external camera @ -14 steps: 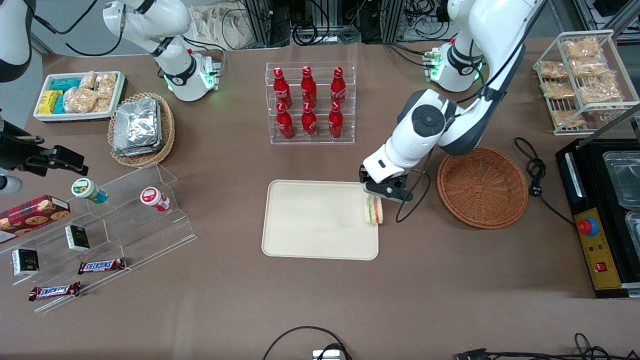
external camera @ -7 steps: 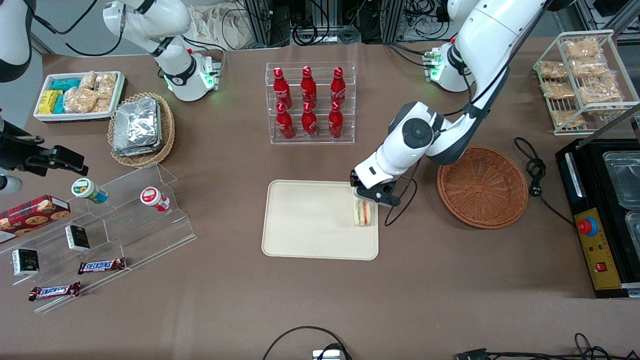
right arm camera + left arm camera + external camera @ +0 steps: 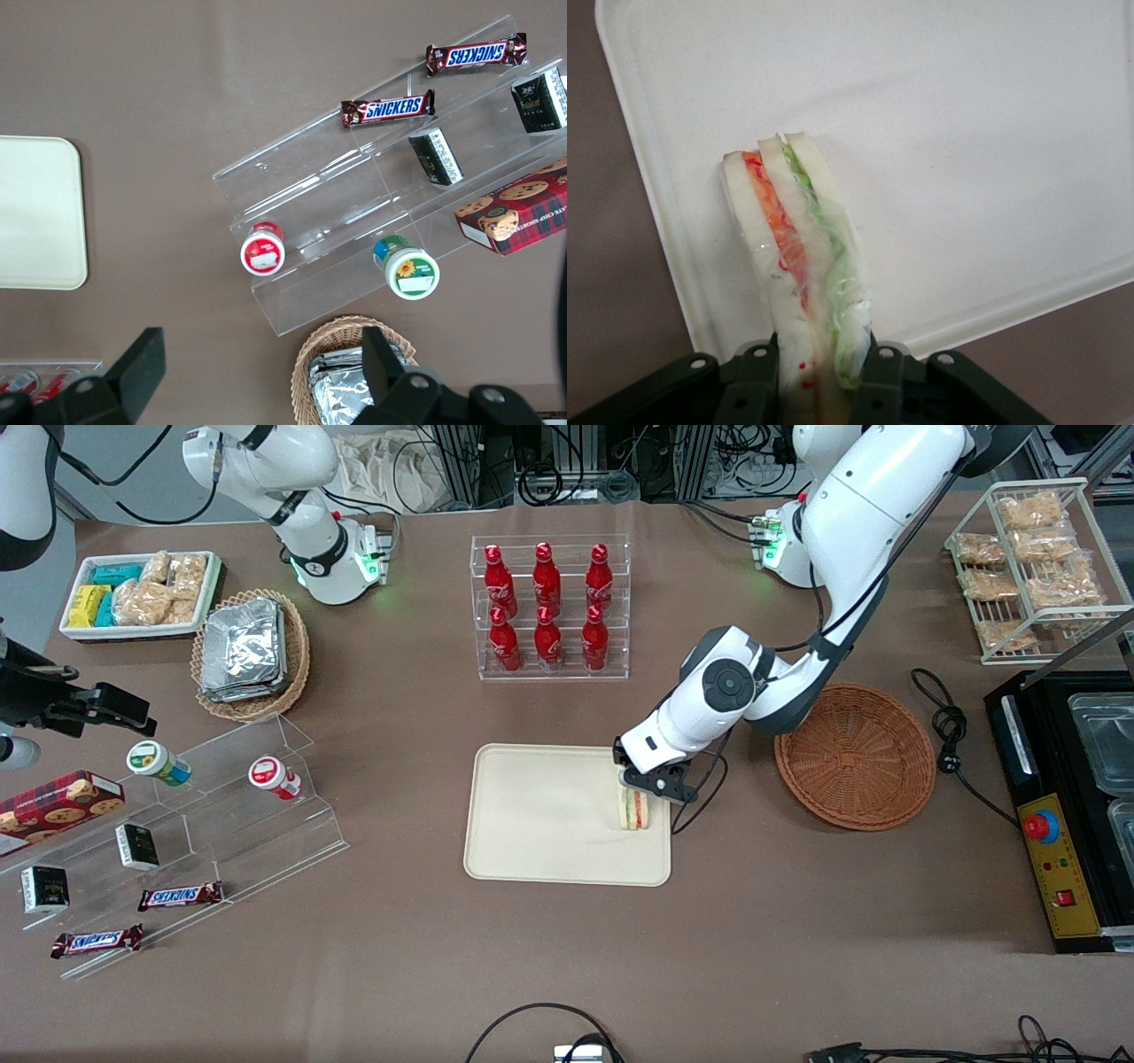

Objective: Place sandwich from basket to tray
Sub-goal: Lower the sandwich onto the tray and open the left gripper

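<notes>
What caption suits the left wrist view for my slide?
Gripper shut on the wrapped sandwich, holding it over the cream tray.

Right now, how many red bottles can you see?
6, all in the clear rack, farther from the camera than the tray: three in the rear row, three in the row nearer the camera. None looks hidden. The gripper holds the sandwich over the tray.

Over the smooth, matt cream plastic tray, the matt black plastic gripper is clamping the sandwich, whose clear glossy film is wrinkling over soft white bread, while the rough woven wicker basket is sitting beside the tray.
</notes>
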{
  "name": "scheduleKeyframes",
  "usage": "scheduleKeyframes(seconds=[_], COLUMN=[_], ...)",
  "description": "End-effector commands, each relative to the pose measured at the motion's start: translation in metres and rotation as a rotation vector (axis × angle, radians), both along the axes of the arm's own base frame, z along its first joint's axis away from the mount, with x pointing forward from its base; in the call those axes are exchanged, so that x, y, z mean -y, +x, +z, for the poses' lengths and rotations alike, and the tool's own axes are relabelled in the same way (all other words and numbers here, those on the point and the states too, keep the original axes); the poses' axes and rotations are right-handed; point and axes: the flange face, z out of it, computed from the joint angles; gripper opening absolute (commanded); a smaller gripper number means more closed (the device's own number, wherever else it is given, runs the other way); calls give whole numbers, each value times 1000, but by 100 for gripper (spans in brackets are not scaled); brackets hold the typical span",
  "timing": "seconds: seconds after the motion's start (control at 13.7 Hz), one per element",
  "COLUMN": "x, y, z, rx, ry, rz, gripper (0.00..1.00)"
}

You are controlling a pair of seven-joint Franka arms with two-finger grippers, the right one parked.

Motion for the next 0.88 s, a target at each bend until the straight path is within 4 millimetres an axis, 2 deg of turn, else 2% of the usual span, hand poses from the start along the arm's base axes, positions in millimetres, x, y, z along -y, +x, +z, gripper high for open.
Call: scheduleKeyframes(seconds=[0.0,0.15,0.22,0.29,0.37,0.44,0.51,0.66,0.8], x=[4,3,-1,3,3,3,9,17,19], y=[12,12,15,12,12,12,9,10,26], z=[-4,-8,-10,-10,-11,-10,-7,3,29], rx=[7,4,6,8,14,13,9,-6,-40], ry=[-3,1,9,11,18,18,18,22,59], rz=[22,23,29,19,15,24,44,99,120], gripper=[29,30,34,44,63,88,100,100,100])
